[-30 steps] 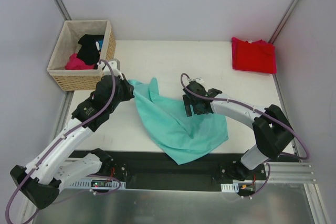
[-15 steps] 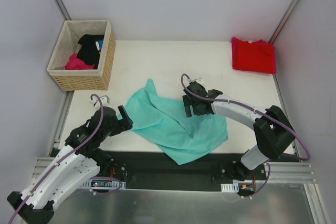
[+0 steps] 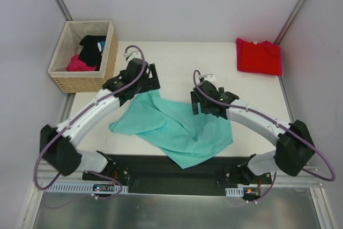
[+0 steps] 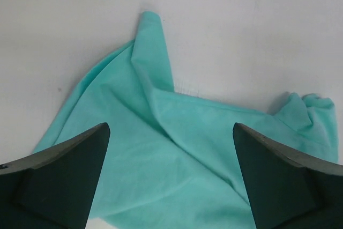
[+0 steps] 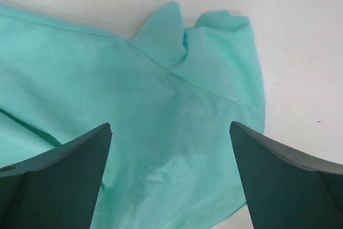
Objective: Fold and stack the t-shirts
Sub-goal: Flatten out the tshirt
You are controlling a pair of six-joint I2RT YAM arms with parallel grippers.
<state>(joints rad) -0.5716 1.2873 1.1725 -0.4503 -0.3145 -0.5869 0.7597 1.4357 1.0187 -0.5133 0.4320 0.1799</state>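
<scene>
Leftward of the teal t-shirt sits a wicker basket.

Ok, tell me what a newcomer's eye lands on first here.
A teal t-shirt lies crumpled in the middle, the left gripper and right gripper both open by its far edge. A red t-shirt sits folded at the far right corner, and a wicker basket of clothes stands far left.
</scene>
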